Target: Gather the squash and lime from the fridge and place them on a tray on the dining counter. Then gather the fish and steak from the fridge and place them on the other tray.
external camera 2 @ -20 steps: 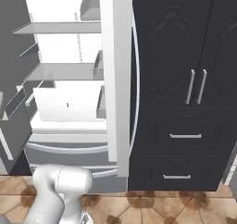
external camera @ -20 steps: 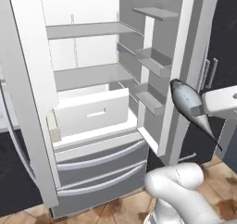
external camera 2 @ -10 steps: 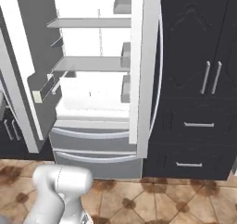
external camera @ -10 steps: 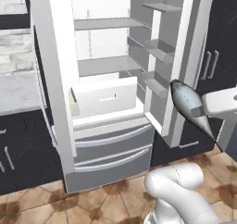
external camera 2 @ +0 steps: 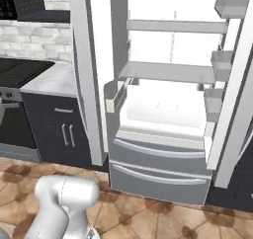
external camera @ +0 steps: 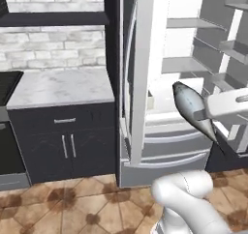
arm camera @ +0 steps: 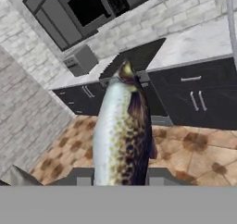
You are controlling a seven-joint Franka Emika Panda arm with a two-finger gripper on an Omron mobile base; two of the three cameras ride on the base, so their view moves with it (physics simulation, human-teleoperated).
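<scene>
My gripper: closed tight on the fish, at the right of the left base view, my white hand reaching in from the right edge
Fish: silvery-grey, slanting from upper left to lower right in the left base view, its pointed end low and to the right; in the hand view the fish rises from between my fingertips at bottom centre, pale on its left side, dark and speckled on its right
Fridge: both doors swung open, white shelves and a pulled-out drawer inside, grey drawers below; in the left base view it stands right of centre, behind the fish
Side counter: pale marble top over dark cabinets, left of the fridge, against a light brick wall
Floor: brown patterned tiles
</scene>
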